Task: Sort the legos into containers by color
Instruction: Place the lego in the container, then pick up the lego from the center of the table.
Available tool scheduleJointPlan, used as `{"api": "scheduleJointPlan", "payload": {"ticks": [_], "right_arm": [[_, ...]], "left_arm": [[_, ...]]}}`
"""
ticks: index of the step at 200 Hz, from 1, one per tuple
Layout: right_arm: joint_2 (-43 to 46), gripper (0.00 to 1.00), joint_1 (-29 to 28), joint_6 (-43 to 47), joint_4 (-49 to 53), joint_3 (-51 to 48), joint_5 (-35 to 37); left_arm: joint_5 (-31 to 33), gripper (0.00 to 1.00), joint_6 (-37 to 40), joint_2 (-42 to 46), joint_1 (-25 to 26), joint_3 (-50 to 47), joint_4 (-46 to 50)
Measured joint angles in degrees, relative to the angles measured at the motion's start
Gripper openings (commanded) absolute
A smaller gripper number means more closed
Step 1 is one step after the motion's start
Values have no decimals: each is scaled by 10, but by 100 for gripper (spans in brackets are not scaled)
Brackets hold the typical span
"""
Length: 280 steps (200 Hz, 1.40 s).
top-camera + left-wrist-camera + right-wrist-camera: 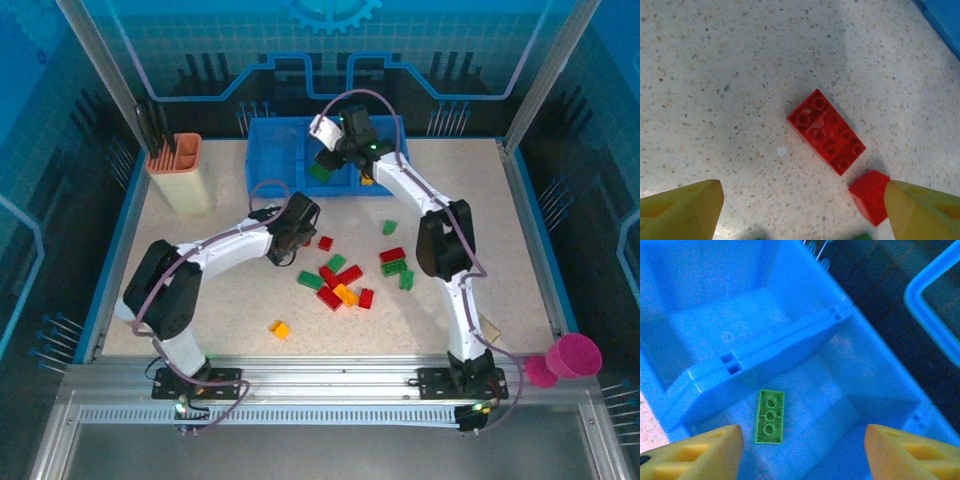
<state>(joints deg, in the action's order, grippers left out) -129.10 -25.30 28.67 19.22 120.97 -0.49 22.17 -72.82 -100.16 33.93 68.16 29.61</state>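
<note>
1. The right gripper (802, 432) is held above the blue bin (790, 340), its fingers apart and nothing between them.
2. A green brick (770, 416) lies flat on the compartment floor directly beneath, nearer the left finger and touched by neither. A divider runs just beyond it.
3. This deposit is judged complete. The arm is best raised straight up, so that the bin's walls are not clipped, before it is swung back toward the loose bricks (340, 280) behind it.
4. The left gripper (803, 192) is poised low over the table (715, 75), its fingers spread wide and empty.
5. A long red brick (826, 131) lies just ahead of the gap, set diagonally to the line between the fingers. A small red brick (869, 195) sits against the right finger; whether it is touched cannot be told.
6. For a clean pick, the wrist should be turned until the pads face the long brick's long sides, and the gap centred over it before descent.
7. The small brick should be kept outside the closing fingers, or it may be dragged along or tip the grasp.
8. The red brick should be carried to a compartment other than the one that holds the green.
</note>
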Motion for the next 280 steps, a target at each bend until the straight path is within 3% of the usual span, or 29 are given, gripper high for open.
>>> {"api": "scheduleJointPlan", "payload": {"ticks": [48, 104, 145, 190, 280], "right_arm": [[160, 68, 0, -43, -65, -169, 5], [342, 68, -4, -110, -129, -418, 20], [405, 68, -19, -154, -144, -514, 19], [453, 66, -50, -173, -149, -537, 22], [500, 67, -63, -171, -154, -573, 50]], "left_arm": [[3, 85, -97, -55, -1, 1, -31], [-1, 84, -139, -97, -13, 18, -66], [-10, 81, -143, -113, -20, 37, -57], [-32, 75, -143, -138, -29, 75, -7], [-69, 37, -140, -148, -43, 89, 48]]}}
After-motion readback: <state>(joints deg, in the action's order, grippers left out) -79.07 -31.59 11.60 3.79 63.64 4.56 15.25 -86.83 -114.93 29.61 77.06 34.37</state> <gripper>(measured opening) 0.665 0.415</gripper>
